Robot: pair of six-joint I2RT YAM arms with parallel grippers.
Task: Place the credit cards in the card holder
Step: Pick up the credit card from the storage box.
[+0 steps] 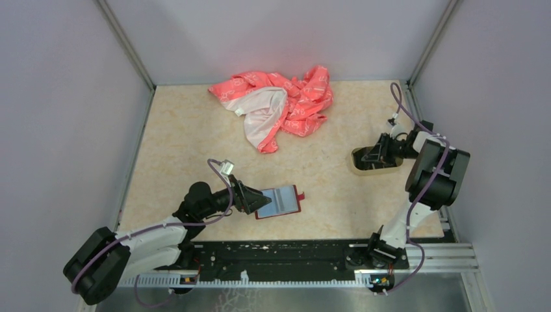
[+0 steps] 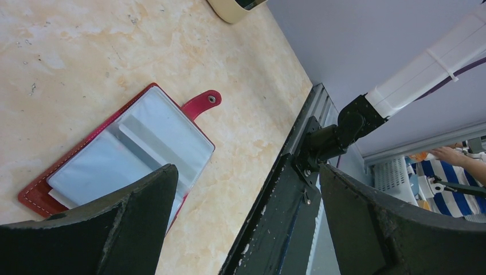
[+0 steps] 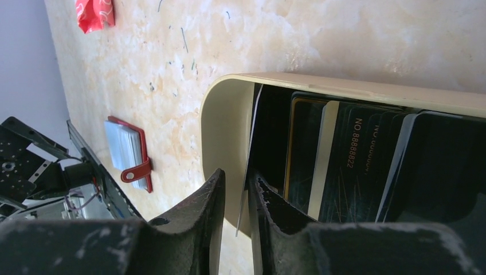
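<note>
1. Card holder [image 2: 143,143] lies open and flat on the table [image 1: 188,143] near the front edge, grey-blue pockets up, snap tab pointing away from the spine.
2. Left hand [image 2: 246,172] spread wide, holding nothing, poised just beside and over the card holder's near end.
3. Credit cards [image 3: 344,166] sit in the beige tray [image 3: 223,120] at the right side of the table, overlapping, well apart from the card holder.
4. Right hand [image 3: 236,176] is down inside the tray, jaws nearly pressed together. 1 edge-on card [image 3: 250,143] stands in the slot between them, against the tray wall. The slot looks a little wider than the card, so I cannot tell whether the pads bear on it.
5. Handling judgement: the cards are light, stiff, thin and glossy, so likely slippery; lying flat they offer no purchase.
6. Best hold is across the 2 faces near a short end, leaving most of the length free to feed into a pocket.
7. The card holder looks soft and light; it will probably slide unless pinned.
8. The pink cloth [image 1: 279,104] at the back plays no part.
</note>
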